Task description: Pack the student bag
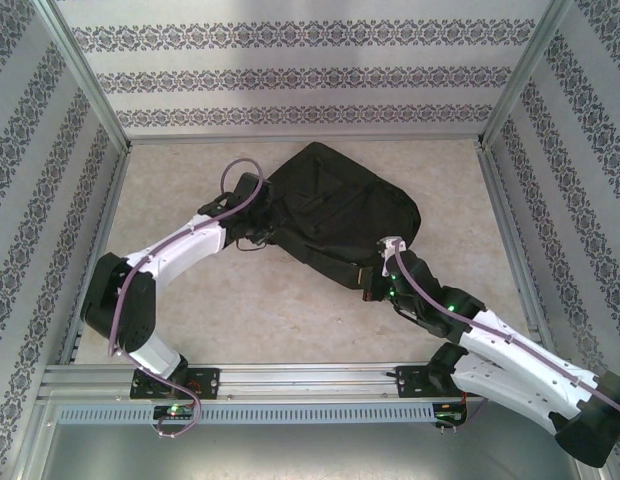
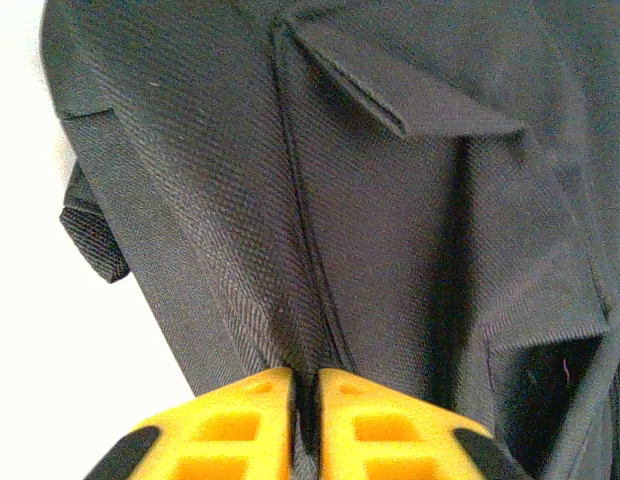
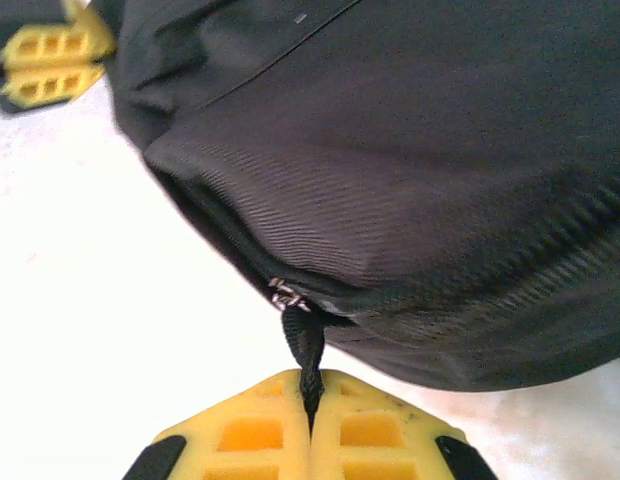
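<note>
**Student bag: zip step in hand, both grippers engaged on the bag**

Location. In the overhead view the student bag (image 1: 335,210) lies flat on the table (image 1: 290,320) in the upper centre of the frame. One arm meets its left edge and the other its lower right edge.

Left gripper (image 2: 305,395). The fingers are drawn almost together at the bottom centre of its wrist view. A raised seam (image 2: 300,250) of the black fabric runs straight down into the narrow slot between them. It appears to pinch a fold of the bag there, acting as an anchor.

Right gripper (image 3: 311,400). The fingers are fully closed on the black zipper pull (image 3: 305,345), which hangs from the slider at the bag's lower edge, centre of that view. The bag's body bulges above and to the right of the fingers, touching neither pad.

Assessment. The step in hand is working the zip. Whether it is opening or closing cannot be told, since no contents are visible.

Next move. It calls for a steady draw of the pull along the zip line, while the left grip keeps the fabric taut against it
</note>
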{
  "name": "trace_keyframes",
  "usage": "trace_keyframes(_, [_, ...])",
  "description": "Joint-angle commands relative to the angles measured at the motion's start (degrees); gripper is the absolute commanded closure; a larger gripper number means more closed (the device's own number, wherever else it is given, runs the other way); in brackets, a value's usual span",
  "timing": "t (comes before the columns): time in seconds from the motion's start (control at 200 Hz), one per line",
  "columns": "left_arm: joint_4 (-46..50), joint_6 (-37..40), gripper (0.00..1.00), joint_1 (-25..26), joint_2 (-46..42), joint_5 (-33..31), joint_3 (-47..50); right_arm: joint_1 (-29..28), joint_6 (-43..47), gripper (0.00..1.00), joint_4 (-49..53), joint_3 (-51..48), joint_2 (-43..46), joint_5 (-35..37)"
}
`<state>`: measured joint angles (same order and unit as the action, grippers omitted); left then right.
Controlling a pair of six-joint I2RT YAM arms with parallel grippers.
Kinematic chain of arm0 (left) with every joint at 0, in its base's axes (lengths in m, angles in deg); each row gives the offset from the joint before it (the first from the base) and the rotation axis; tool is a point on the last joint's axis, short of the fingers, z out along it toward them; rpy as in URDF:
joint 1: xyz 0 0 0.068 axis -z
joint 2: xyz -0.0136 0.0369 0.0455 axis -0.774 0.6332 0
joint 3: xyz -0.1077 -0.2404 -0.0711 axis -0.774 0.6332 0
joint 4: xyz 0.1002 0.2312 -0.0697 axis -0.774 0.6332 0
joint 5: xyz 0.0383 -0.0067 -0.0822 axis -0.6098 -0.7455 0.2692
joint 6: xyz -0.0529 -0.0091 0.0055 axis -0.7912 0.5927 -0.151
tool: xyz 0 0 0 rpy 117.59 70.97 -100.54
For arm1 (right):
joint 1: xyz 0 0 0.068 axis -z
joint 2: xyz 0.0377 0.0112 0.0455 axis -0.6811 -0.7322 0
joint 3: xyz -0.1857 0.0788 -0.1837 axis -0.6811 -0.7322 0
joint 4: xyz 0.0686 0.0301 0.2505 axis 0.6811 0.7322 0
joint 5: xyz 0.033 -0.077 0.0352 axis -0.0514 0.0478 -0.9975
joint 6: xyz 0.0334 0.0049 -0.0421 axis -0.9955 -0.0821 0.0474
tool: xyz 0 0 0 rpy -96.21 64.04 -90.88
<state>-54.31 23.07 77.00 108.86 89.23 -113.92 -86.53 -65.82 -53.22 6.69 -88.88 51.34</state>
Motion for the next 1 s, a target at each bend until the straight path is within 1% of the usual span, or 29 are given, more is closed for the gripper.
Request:
trace_keyframes(0.0, [3.7,8.7,0.74,-3.0,2.1,-0.2,-4.2,0.5,0.4,1.00,-5.1,1.2,-3.3,-7.7])
trace_keyframes(0.005, [3.8,8.8,0.72,-3.1,2.1,0.0,-4.3,0.5,0.4,1.00,-5.4,1.3,-3.6,-7.9])
trace_keyframes(0.015, [4.0,9.0,0.62,-3.1,2.1,0.3,-4.5,0.4,0.2,1.00,-5.9,1.4,-4.1,-8.3])
trace_keyframes(0.025, [4.4,9.2,0.57,-3.2,2.1,0.6,-4.6,0.4,0.0,1.00,-6.3,1.7,-4.6,-8.6])
trace_keyframes(0.05, [5.5,9.4,0.50,-3.5,2.0,1.5,-5.2,0.4,-0.4,1.00,-7.0,2.4,-5.8,-9.2])
trace_keyframes(0.145, [10.9,9.9,0.43,-3.6,0.8,4.8,-6.9,-0.2,-1.4,1.00,-9.3,4.6,-10.3,-11.0])
trace_keyframes(0.2, [13.8,8.7,0.40,-3.7,-0.3,6.7,-6.9,-0.5,-1.6,1.00,-10.1,6.0,-12.2,-11.5])
trace_keyframes(0.255, [16.0,6.9,0.40,-3.6,-1.8,8.0,-5.7,-0.9,-2.2,1.00,-11.2,6.9,-13.5,-11.4])
trace_keyframes(0.3, [15.0,4.8,0.39,-3.5,-3.8,9.0,-3.5,-1.0,-3.0,1.00,-12.6,7.1,-14.0,-11.3])
trace_keyframes(0.355, [11.1,1.9,0.39,-2.5,-6.6,10.2,1.3,-1.1,-4.4,1.00,-14.8,6.8,-14.4,-11.0])
trace_keyframes(0.44, [0.7,-2.9,0.39,-1.7,-8.8,13.7,8.7,-1.3,-5.1,1.00,-16.5,6.7,-15.6,-11.1])
trace_keyframes(0.51, [-2.3,-4.8,0.39,-1.2,-9.1,14.2,11.2,-1.3,-4.6,1.00,-15.8,7.3,-16.4,-11.2])
trace_keyframes(0.595, [-5.8,-4.8,0.39,0.2,-9.2,13.9,11.5,-1.3,-4.1,1.00,-14.9,7.3,-16.3,-10.9])
trace_keyframes(0.774, [-8.4,-3.8,0.41,3.3,-7.3,12.5,8.0,-1.3,-4.0,1.00,-14.3,5.5,-14.0,-9.7])
trace_keyframes(0.904, [-11.5,-6.1,0.44,4.6,-4.5,13.6,8.0,-1.4,-4.6,1.00,-14.4,4.2,-12.7,-9.3])
trace_keyframes(0.994, [-13.2,-7.4,0.49,5.0,-1.7,15.0,8.1,-1.1,-5.0,1.00,-14.5,3.3,-11.7,-8.4])
